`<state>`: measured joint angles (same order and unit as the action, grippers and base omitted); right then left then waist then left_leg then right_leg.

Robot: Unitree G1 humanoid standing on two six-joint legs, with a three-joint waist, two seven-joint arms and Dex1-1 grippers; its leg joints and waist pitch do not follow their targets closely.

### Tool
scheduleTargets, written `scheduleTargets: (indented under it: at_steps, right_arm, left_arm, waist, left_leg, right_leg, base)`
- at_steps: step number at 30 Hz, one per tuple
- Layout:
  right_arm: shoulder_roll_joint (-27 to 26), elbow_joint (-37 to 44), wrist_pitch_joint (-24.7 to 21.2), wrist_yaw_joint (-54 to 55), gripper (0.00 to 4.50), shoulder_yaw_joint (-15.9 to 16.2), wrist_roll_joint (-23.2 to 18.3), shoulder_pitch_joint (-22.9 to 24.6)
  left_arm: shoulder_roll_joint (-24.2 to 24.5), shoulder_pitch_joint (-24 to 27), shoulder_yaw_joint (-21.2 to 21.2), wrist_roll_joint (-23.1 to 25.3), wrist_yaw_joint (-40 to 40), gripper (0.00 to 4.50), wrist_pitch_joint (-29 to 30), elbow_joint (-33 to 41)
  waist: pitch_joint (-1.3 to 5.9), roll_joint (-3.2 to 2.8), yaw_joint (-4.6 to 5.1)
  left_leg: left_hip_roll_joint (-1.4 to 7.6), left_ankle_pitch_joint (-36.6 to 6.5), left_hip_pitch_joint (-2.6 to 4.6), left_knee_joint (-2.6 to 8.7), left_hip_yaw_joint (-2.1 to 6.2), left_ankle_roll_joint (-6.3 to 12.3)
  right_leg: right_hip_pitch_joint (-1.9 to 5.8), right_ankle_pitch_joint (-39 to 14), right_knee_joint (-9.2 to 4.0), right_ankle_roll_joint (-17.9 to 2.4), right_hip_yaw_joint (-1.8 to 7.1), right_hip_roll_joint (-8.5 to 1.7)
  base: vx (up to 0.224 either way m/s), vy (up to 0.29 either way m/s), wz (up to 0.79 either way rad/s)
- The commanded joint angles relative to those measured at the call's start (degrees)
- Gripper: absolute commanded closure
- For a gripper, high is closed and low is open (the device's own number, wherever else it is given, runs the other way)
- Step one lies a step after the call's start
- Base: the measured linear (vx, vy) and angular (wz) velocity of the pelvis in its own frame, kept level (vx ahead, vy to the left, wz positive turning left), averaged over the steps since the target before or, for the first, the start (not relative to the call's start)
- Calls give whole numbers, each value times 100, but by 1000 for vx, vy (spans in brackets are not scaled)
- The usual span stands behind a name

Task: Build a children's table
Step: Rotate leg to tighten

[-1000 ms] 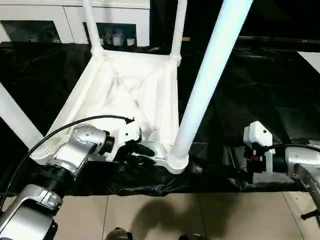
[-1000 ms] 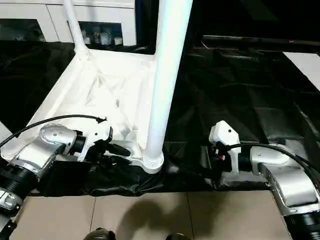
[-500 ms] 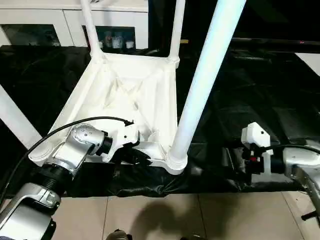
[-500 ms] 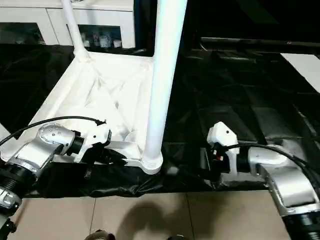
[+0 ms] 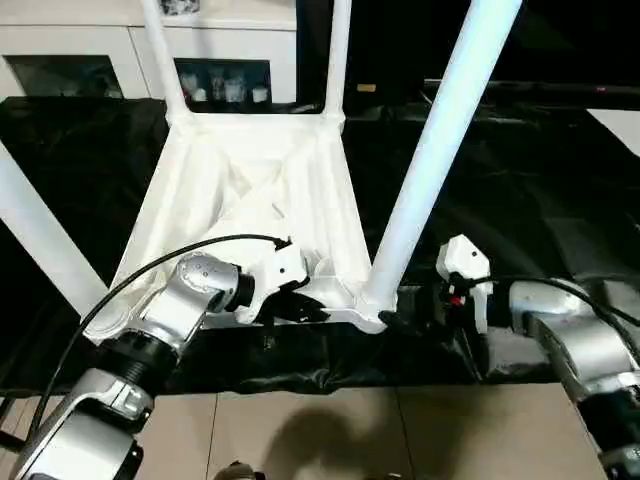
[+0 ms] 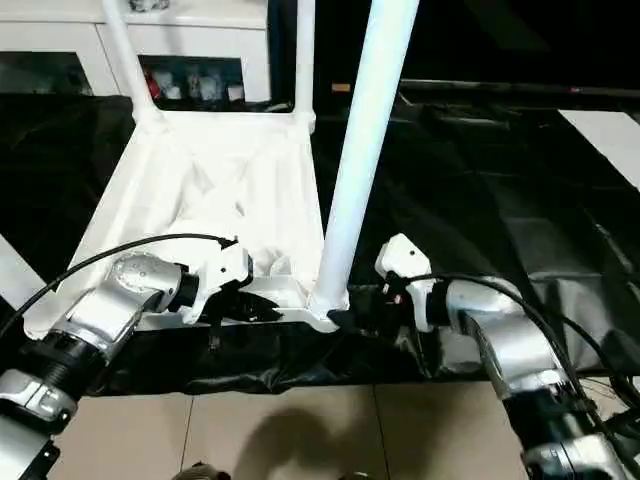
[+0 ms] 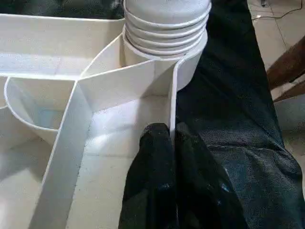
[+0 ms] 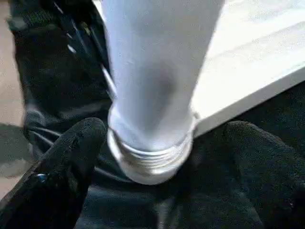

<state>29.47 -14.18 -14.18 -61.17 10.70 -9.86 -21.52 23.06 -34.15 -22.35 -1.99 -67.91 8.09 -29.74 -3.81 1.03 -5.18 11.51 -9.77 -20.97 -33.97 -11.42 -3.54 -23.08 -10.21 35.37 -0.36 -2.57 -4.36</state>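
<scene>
The children's table lies upside down on black cloth, its white top (image 5: 250, 190) facing me with ribs showing. Its legs stand up: two at the far corners (image 5: 165, 60) (image 5: 335, 60), one at the near left (image 5: 40, 240), one at the near right (image 5: 430, 160). My left gripper (image 7: 170, 136) is shut on the thin near rim of the top, close to the near right corner socket (image 7: 164, 43). My right gripper (image 8: 164, 129) is open, one finger (image 8: 71, 157) on each side of the near right leg's threaded base (image 8: 152, 162).
A white cabinet with glass doors (image 5: 225, 45) stands behind the table. Black cloth (image 5: 520, 170) covers the work surface out to the right. Beige floor tiles (image 5: 350, 430) run along the near edge. A black cable (image 5: 130, 280) arcs over my left forearm.
My left gripper has closed onto the top's near rim. My right gripper has moved left, up to the near right leg's base, still open. The camera has shifted.
</scene>
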Motion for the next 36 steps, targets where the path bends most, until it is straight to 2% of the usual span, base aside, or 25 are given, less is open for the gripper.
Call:
scheduleTargets:
  at_steps: [1,4,7,13,17,20,21,24,29,31,32,33,34,36]
  right_arm:
    - [-20,-223,244,-40,0,148,169,-150]
    - [-101,-503,398,40,0,189,253,-294]
    - [-187,-658,458,55,36,159,235,-377]
    - [-415,-1048,644,-3,86,212,236,-557]
    - [-504,-1275,720,-88,108,256,252,-662]
    - [-536,-1364,732,-164,129,295,258,-691]
    - [-541,-1381,738,-152,149,307,274,-688]
    - [-584,-1485,726,2,164,309,348,-697]
    - [-1135,-1902,236,1347,173,-70,358,-837]
    - [-1426,-1953,64,1909,173,-237,322,-899]
    - [-1476,-1960,34,1995,173,-265,311,-911]
    - [-1790,-2078,-50,2549,173,-420,269,-1023]
    - [-1892,-2130,-57,2730,174,-464,262,-1066]
    - [-2046,-2224,-2,2968,174,-461,309,-1144]
  left_arm:
    - [-50,174,68,-25,65,446,60,-1]
    - [-30,221,79,-57,5,446,111,94]
    - [-58,228,81,-78,28,450,112,95]
    - [-73,261,119,-148,-64,450,186,203]
    - [-51,263,151,-152,-82,450,230,247]
    - [-35,277,202,-200,-111,450,315,295]
    - [-41,284,231,-214,-82,450,360,307]
    - [-73,298,326,-261,23,450,490,335]
    - [-411,155,592,-172,908,450,937,283]
    - [-650,-2,672,-23,1481,450,1144,150]
    - [-696,-30,688,-4,1575,450,1175,127]
    - [-1030,-222,817,84,2226,450,1346,-70]
    - [-1146,-287,860,110,2447,450,1382,-146]
    - [-1311,-365,843,168,2667,450,1359,-241]
  waist:
    - [380,115,-18]
    - [373,92,-12]
    - [364,96,3]
    - [360,119,25]
    - [355,114,31]
    - [365,113,30]
    - [364,110,32]
    - [357,108,33]
    - [347,116,167]
    - [356,110,172]
    - [358,114,178]
    - [370,97,167]
    - [374,94,159]
    - [392,86,159]
  left_leg:
    - [167,-1250,55,377,97,165]
    - [166,-1303,63,377,99,167]
    - [165,-1328,65,386,97,181]
    - [165,-1367,57,392,98,180]
    - [170,-1383,62,396,99,172]
    - [171,-1325,60,397,99,186]
    - [172,-1309,60,397,97,194]
    - [169,-1301,51,400,97,195]
    - [143,-1364,20,421,119,63]
    - [140,-1385,64,402,105,65]
    - [135,-1358,59,399,99,67]
    - [137,-1283,58,398,99,61]
    - [137,-1265,74,398,100,49]
    - [136,-1174,58,396,98,38]
  right_leg:
    - [236,-1553,-445,-1111,212,-370]
    - [229,-1684,-455,-1107,213,-374]
    - [220,-1703,-459,-1095,216,-361]
    - [215,-1850,-475,-1066,214,-371]
    - [206,-1904,-478,-1059,216,-371]
    - [213,-1795,-465,-1074,218,-369]
    - [212,-1749,-460,-1098,218,-368]
    - [218,-1743,-459,-1106,218,-369]
    - [230,-2049,-484,-1039,202,-363]
    - [196,-2069,-507,-1017,214,-359]
    - [199,-2023,-502,-1025,216,-352]
    - [206,-1922,-488,-1038,219,-356]
    - [196,-1856,-496,-1067,209,-346]
    - [212,-1676,-478,-1094,211,-347]
  base:
    - [0,0,0]
    - [0,0,0]
    - [0,0,0]
    - [0,0,0]
    - [0,0,0]
    - [0,0,0]
    - [0,0,0]
    - [0,0,0]
    - [0,0,0]
    - [0,0,0]
    - [0,0,0]
    - [0,0,0]
    - [0,0,0]
    - [0,0,0]
